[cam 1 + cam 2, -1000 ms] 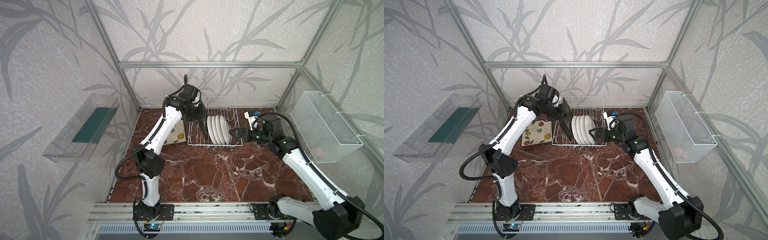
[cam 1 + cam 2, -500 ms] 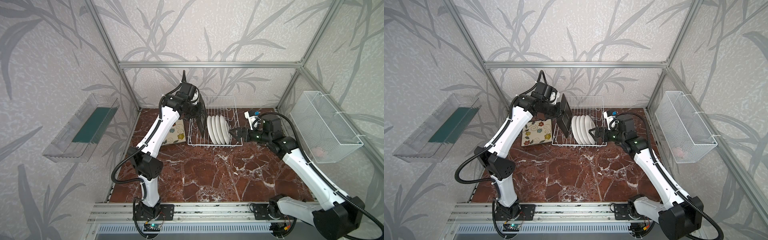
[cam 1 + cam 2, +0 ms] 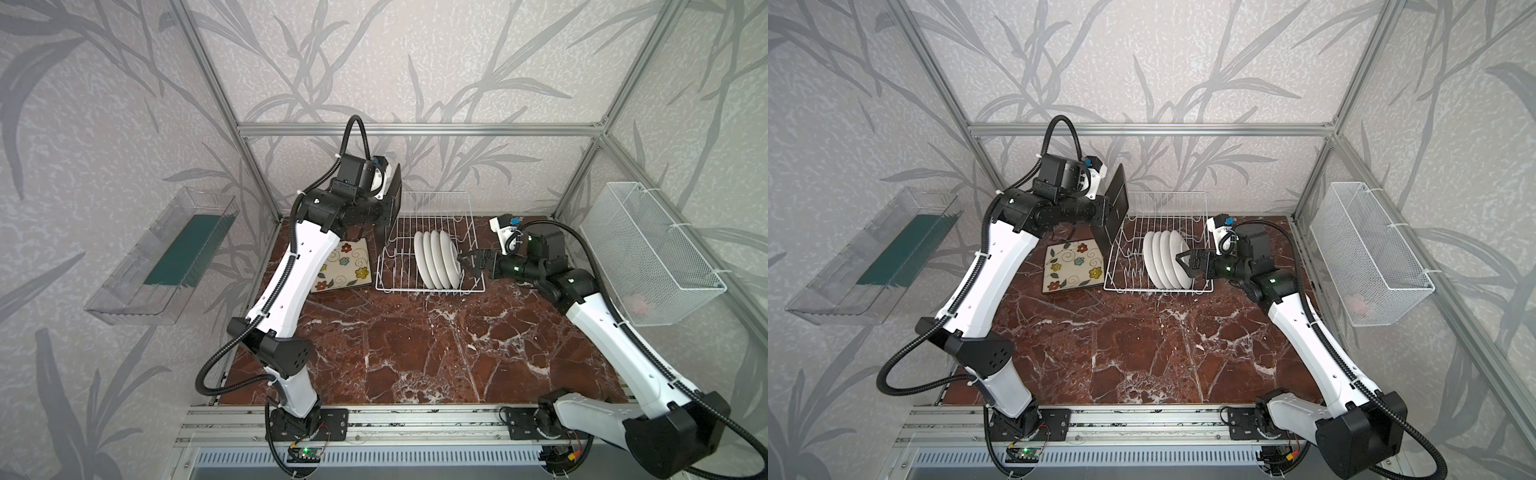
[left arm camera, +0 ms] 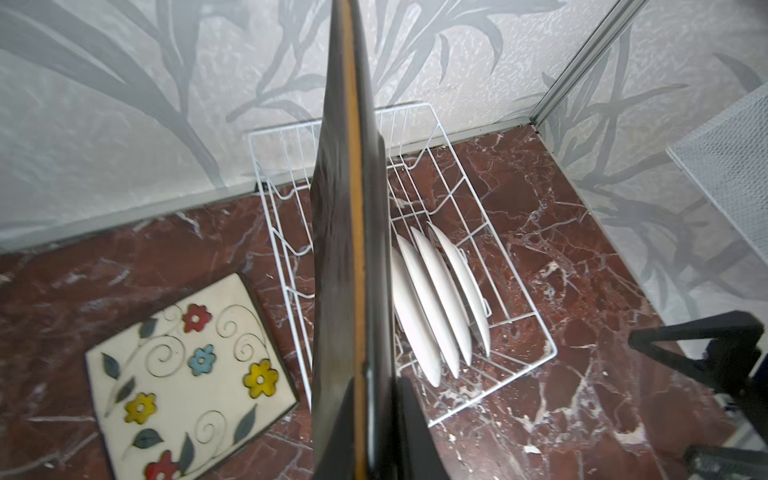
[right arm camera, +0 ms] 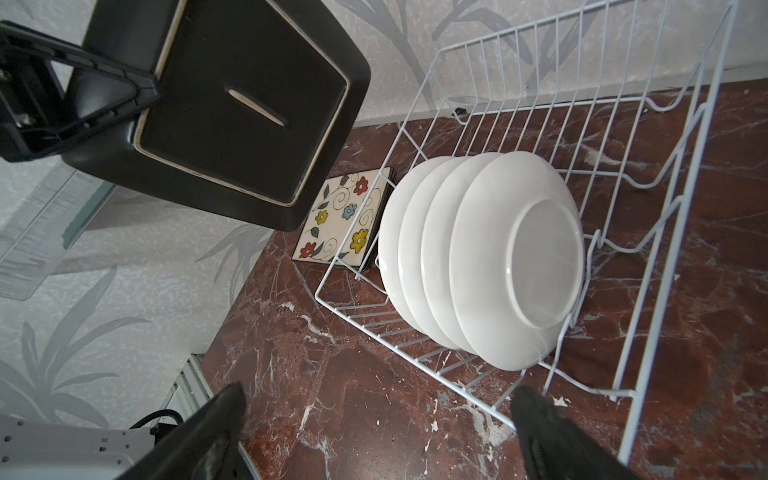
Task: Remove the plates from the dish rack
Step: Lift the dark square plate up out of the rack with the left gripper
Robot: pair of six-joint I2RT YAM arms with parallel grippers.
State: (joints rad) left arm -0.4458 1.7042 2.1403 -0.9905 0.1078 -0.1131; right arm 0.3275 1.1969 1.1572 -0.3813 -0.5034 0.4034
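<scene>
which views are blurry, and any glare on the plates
Left wrist view: the held black plate, edge-on, is smeared; the floral plate is sharper. Right wrist view: white plates crisp, soft sheen only; right claw blurred. Both top views: sharp, evenly lit.

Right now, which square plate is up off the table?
The black plate clamped upright in the left gripper, by the rack's left end. The other square plates lie stacked flat on the table beside the rack, flowered face up.

Dish rack (image 3: pixel 430 290) sits at rear of counter (image 3: pixel 415 353). Round plates (image 3: pixel 438 259) stand in its right half. Square plates (image 3: pixel 343 268) lie stacked just left of it. A further square plate (image 3: pixel 397 187) hangs above rack's left end, in left tool (image 3: pixel 389 208).
</scene>
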